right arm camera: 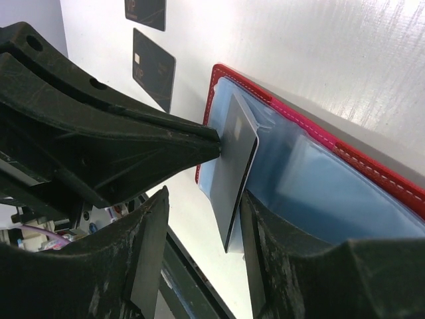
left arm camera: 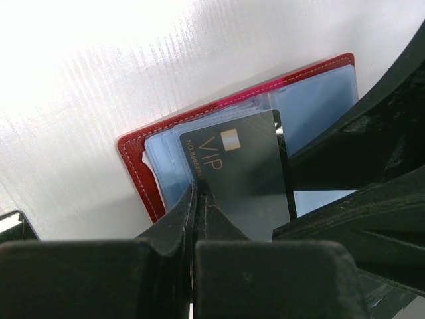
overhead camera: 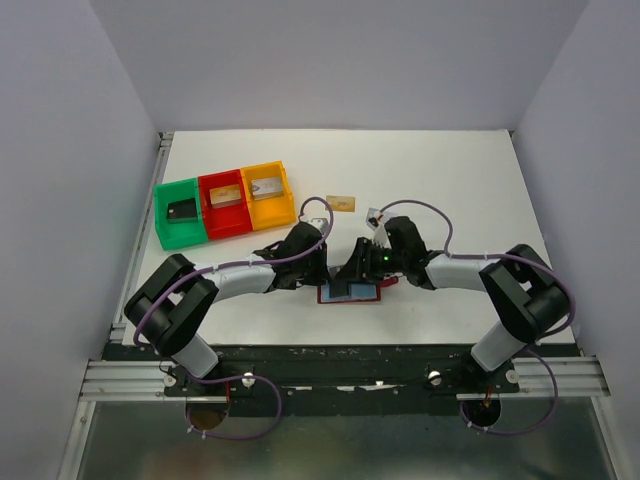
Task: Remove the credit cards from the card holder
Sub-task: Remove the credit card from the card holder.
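The dark red card holder point(overhead camera: 350, 294) lies open on the table, its light blue pockets point(right arm camera: 332, 193) facing up. My left gripper point(left arm camera: 199, 189) is shut and rests against the side edge of a black credit card point(left arm camera: 242, 173) marked VIP, which sticks partly out of a pocket. In the right wrist view this card point(right arm camera: 236, 159) stands tilted between my right gripper's point(right arm camera: 202, 246) open fingers; the right-hand finger point(right arm camera: 265, 259) rests on the holder's blue pocket. A gold credit card point(overhead camera: 341, 203) lies on the table behind the arms. Two more black cards point(right arm camera: 154, 70) lie on the table beyond the holder.
Green point(overhead camera: 165, 215), red point(overhead camera: 205, 215) and yellow point(overhead camera: 287, 195) trays stand in a row at the back left, each with a card-like item inside. The holder sits close to the table's near edge point(overhead camera: 350, 345). White walls enclose the table.
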